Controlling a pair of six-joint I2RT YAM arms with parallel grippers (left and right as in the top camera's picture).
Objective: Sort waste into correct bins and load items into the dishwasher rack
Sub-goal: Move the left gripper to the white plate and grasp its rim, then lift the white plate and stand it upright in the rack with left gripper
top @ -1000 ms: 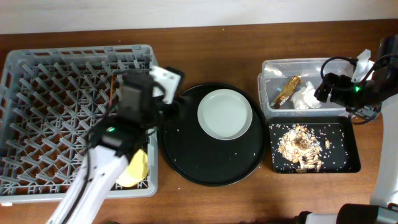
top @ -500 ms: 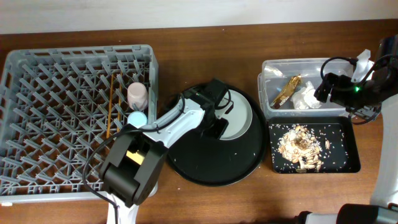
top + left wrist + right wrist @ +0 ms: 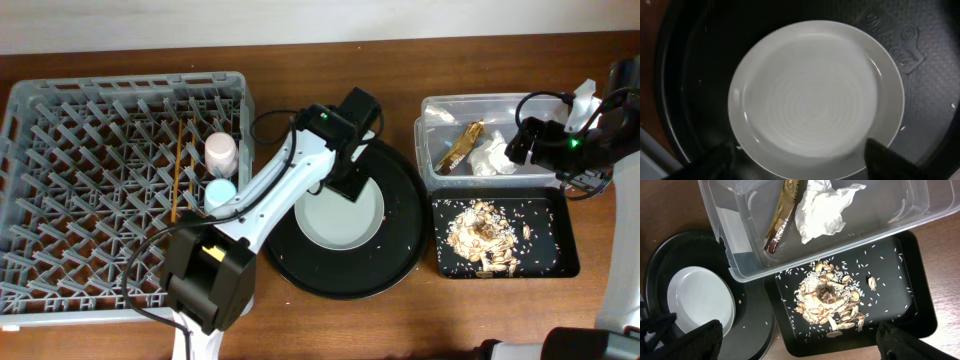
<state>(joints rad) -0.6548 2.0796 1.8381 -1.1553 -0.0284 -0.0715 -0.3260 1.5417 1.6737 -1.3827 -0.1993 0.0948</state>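
The pale plate (image 3: 340, 218) lies on the large round black tray (image 3: 400, 255). My left gripper (image 3: 347, 180) is open above the plate's far edge. In the left wrist view the fingers (image 3: 800, 160) straddle the plate (image 3: 815, 90) without gripping it. The pink cup (image 3: 220, 152), light-blue cup (image 3: 220, 190) and chopsticks (image 3: 178, 170) sit in the grey rack (image 3: 80, 120). The yellow bowl is hidden. My right gripper (image 3: 522, 145) is open and empty (image 3: 797, 342) over the bins. The wrapper (image 3: 782, 220) and tissue (image 3: 820, 210) lie in the clear tub (image 3: 735, 235). The food scraps (image 3: 827, 300) lie in the black rectangular tray (image 3: 905, 280).
My left arm's base (image 3: 205, 285) covers the rack's front right corner. The clear tub (image 3: 440, 110) and the black rectangular tray (image 3: 565, 240) stand side by side right of the round tray. Rice grains are scattered on both black trays.
My left arm swung from the rack to over the round tray. The plate has shifted from the tray's far right toward its middle. The right arm has not moved.
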